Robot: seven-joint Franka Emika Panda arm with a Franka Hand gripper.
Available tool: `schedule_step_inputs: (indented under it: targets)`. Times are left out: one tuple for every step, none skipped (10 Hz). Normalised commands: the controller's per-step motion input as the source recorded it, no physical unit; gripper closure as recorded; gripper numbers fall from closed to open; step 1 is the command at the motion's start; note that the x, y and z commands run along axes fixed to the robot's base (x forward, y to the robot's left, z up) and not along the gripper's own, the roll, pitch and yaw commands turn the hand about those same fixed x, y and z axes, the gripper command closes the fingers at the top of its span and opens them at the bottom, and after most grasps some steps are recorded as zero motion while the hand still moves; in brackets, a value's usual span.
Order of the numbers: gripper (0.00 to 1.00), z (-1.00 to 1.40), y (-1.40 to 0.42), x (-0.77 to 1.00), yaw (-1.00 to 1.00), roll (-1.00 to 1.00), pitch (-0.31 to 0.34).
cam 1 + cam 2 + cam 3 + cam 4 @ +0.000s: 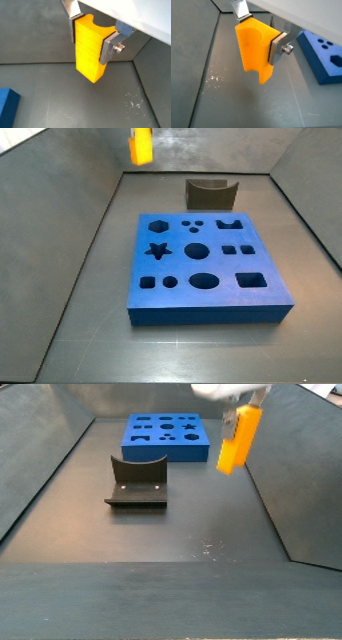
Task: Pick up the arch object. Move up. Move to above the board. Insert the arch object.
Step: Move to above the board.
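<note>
Gripper (92, 31) first: I am seeing its flat silver finger plates (109, 48) pinching the arch object (91, 48), a tall yellow-orange plastic block with a curved groove along one long side, and holding it clear of the floor. Both wrist views show the plates pressing on opposite faces of the block (256, 51), dark grey floor lying beneath it.

Largest item: the board (207, 268), a thick square blue slab with dark cut-outs (star, hexagon, circles, squares, oval, arch), is lying flat on the floor. In a side view the arch object (237, 440) is hanging in the air beside the board (166, 436), near the right wall, not over it.

The fixture (138, 481), a dark L-shaped bracket on its base plate, is standing on the floor just beside the board's edge (211, 194).
</note>
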Motion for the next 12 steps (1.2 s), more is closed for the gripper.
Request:
schedule_step_inputs:
  targets:
    - [1.00,0.56,0.06,0.01,-0.02,-0.07,0.072]
    - [1.00,0.38,0.04,0.00,-0.03,-0.05,0.073]
    - [1.00,0.25,0.04,0.00,-0.04,-0.04,0.076]
    - [1.00,0.48,-1.00,0.26,-1.00,0.04,0.085]
    - [1.00,0.44,-1.00,0.26,-1.00,0.05,0.089]
    - [1.00,0.46,-1.00,0.26,-1.00,0.04,0.102]
    - [1.00,0.46,-1.00,0.27,-1.00,0.03,0.106]
    - [1.00,0.46,-1.00,0.26,-1.00,0.03,0.115]
    - [1.00,0.46,-1.00,0.27,-1.00,0.02,0.128]
    - [1.00,0.47,-1.00,0.27,-1.00,0.01,0.140]
    - [1.00,0.47,-1.00,0.28,-1.00,-0.01,0.179]
    - [1.00,0.47,-1.00,0.29,-1.00,-0.03,0.231]
